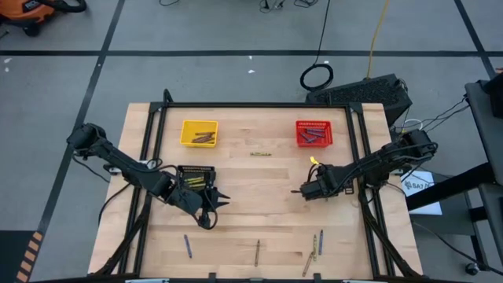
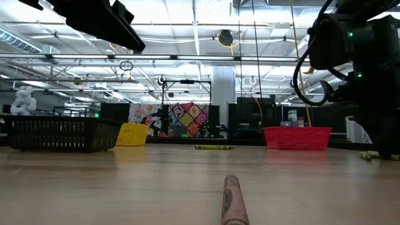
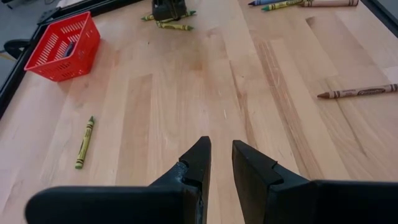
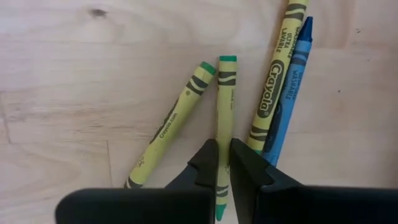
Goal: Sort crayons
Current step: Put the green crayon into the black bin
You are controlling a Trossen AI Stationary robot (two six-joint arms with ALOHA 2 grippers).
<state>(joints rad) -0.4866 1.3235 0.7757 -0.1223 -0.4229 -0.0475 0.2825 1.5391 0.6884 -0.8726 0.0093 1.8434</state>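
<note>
Pinching a yellow-green crayon (image 4: pixel 224 99) on the counter (image 1: pixel 251 196) near the red basket (image 1: pixel 314 133), the right gripper (image 4: pixel 224 152) risks dragging neighbouring crayons (image 4: pixel 273 81) lying just beside, while the left gripper (image 3: pixel 221 155) is held slightly spread, empty

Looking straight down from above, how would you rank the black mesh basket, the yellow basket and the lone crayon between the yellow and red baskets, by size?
1. Yellow mesh basket, apparently largest.
2. Black mesh basket, partly hidden by the left arm, so unsure against the yellow.
3. Lone yellow-green crayon, clearly smallest.
</note>
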